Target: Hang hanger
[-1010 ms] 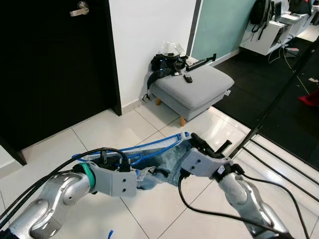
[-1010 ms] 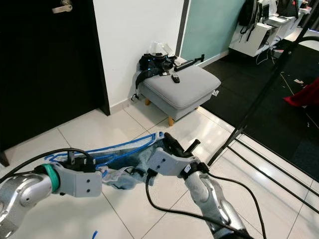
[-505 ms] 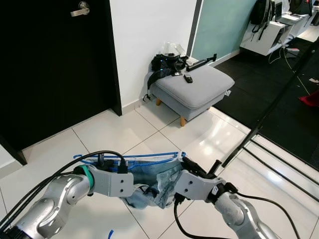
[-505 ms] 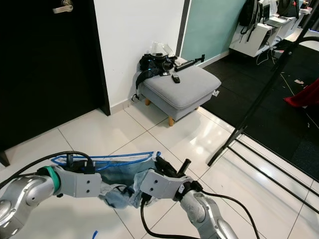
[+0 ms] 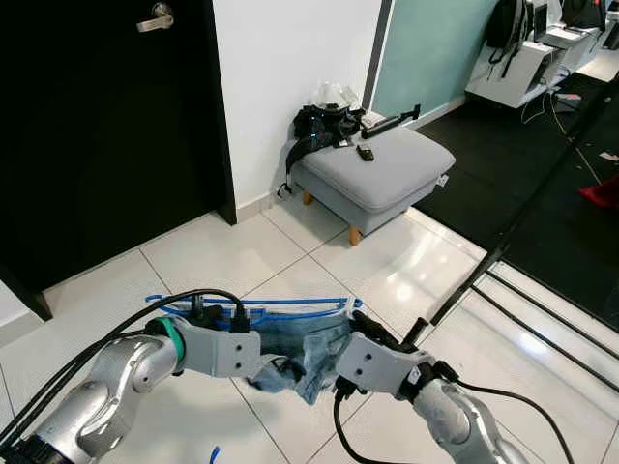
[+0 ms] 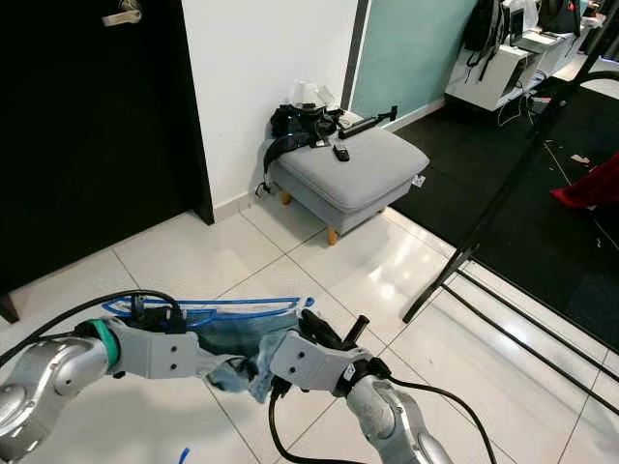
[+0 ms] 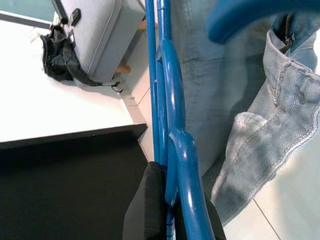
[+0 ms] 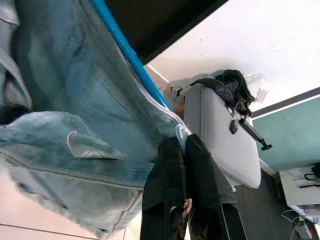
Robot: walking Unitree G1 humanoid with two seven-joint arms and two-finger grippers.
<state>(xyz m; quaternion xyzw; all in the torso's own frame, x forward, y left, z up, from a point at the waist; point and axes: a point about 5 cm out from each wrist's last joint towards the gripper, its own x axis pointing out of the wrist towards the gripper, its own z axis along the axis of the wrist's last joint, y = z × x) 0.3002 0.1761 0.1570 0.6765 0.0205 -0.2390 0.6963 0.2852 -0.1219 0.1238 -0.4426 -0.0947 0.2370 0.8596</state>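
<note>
The blue hanger [image 5: 253, 311], draped with a denim garment [image 5: 302, 350], hangs level above the floor tiles [image 5: 213, 256], the left gripper [image 7: 167, 205] clamped on its bar and the right gripper [image 8: 182, 150] pinching the denim, probably steadying it for carrying; both arms sit lower than a second ago.

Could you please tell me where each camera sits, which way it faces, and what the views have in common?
Left and right eye views: on the head, facing forward and down at the tiled floor; both silver arms show, the left gripper and right gripper at the blue hanger and denim garment.
Left wrist view: along its fingers clamped on the hanger.
Right wrist view: along its fingers pinching the garment.
All views share the grey footstool.
</note>
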